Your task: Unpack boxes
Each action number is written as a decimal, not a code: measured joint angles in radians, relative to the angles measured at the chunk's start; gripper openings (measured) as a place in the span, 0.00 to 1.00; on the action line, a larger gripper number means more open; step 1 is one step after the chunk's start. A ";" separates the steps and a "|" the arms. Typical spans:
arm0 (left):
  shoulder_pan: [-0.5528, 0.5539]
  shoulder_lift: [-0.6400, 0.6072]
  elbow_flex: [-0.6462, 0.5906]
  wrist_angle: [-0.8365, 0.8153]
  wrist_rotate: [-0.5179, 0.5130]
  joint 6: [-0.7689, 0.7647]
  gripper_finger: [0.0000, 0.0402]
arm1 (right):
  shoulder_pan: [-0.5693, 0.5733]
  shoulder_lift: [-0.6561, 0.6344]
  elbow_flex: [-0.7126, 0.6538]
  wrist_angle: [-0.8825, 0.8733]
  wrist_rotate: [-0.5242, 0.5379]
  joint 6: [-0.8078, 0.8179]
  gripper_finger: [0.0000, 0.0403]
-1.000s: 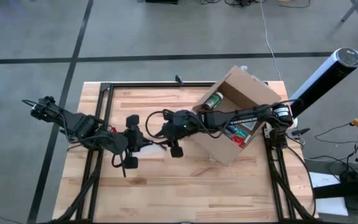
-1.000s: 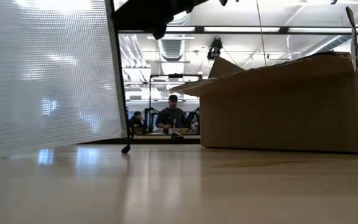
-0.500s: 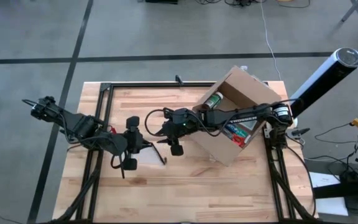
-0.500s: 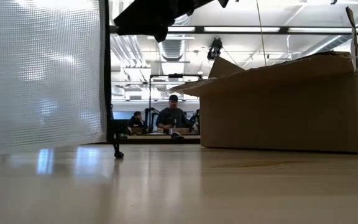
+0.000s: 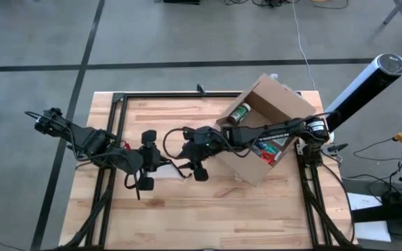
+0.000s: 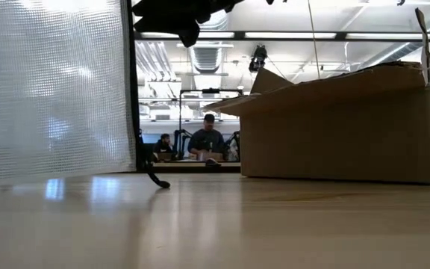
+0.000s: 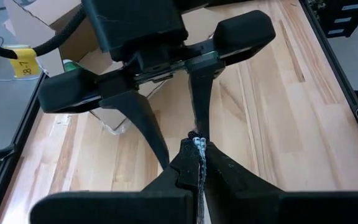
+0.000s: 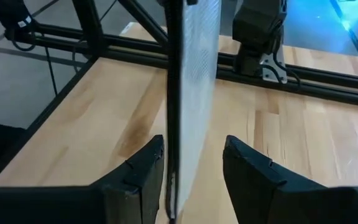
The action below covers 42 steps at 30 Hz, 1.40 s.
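My left gripper [image 7: 197, 149] clenches the mesh pouch's [image 6: 58, 90] edge. My right gripper [image 8: 188, 162] stands released, fingers [image 8: 142, 171] straddling the pouch, left of the box [image 5: 271, 129].

The box [image 5: 271, 129] is showing plain brown cardboard; the pouch [image 6: 58, 90] is showing translucent grey-white with a fine grid weave; the desk [image 5: 159, 209] is showing pale wood planks.

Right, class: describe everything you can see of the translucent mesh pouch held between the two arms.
The pouch is flat, translucent grey-white, with a fine woven grid and a dark edge strip. It hangs upright, edge-on to the right wrist camera, its lower edge near the wooden table. The left gripper is shut on one edge; the right gripper has its fingers open either side of it, apparently not touching. A thin dark cord dangles at its corner.
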State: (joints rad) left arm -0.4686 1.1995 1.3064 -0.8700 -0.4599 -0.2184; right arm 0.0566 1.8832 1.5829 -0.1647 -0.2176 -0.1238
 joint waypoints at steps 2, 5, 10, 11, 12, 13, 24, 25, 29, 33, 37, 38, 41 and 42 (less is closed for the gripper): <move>0.000 0.000 0.000 0.001 0.000 0.000 0.00 | 0.000 0.000 0.000 0.010 0.000 0.000 0.36; 0.000 0.000 0.000 0.005 -0.001 0.000 0.00 | 0.000 0.000 0.000 0.033 0.000 0.000 0.36; 0.000 0.007 0.000 0.006 -0.001 0.004 0.00 | 0.000 0.000 0.000 0.051 0.008 0.000 0.35; 0.000 0.010 0.000 0.006 -0.001 0.005 0.00 | 0.000 0.000 0.000 0.052 0.008 0.000 0.34; 0.000 0.011 0.000 0.006 -0.001 0.005 0.00 | 0.000 0.000 0.000 0.052 0.008 0.001 0.34; 0.000 0.013 0.000 0.006 -0.001 0.006 0.00 | 0.000 0.000 0.000 0.052 0.008 0.000 0.34; 0.000 0.016 0.000 0.018 -0.001 0.019 0.00 | -0.002 0.000 0.000 0.095 0.009 0.000 0.33; 0.000 0.016 0.000 0.019 -0.001 0.019 0.00 | -0.003 0.000 0.000 0.099 0.010 0.000 0.33; 0.000 0.016 0.000 0.023 -0.001 0.019 0.00 | -0.005 0.001 0.000 0.121 0.020 -0.005 0.34; 0.000 0.016 0.000 0.034 -0.001 0.020 0.00 | -0.005 0.001 0.000 0.155 0.022 -0.007 0.33; 0.000 0.016 0.000 0.051 0.000 0.039 0.00 | -0.005 0.001 0.000 0.159 0.022 -0.011 0.28; 0.000 0.016 0.000 0.053 0.000 0.043 0.00 | -0.005 0.001 0.000 0.159 0.025 -0.015 0.26; 0.000 0.016 0.000 0.055 0.000 0.046 0.00 | -0.005 0.002 0.000 0.158 0.034 -0.036 0.18; 0.000 0.016 0.000 0.055 0.000 0.046 0.00 | -0.005 0.004 0.000 0.158 0.034 -0.044 0.15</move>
State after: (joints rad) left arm -0.4686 1.2156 1.3064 -0.8146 -0.4602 -0.1726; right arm 0.0521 1.8867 1.5826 -0.0067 -0.1833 -0.1677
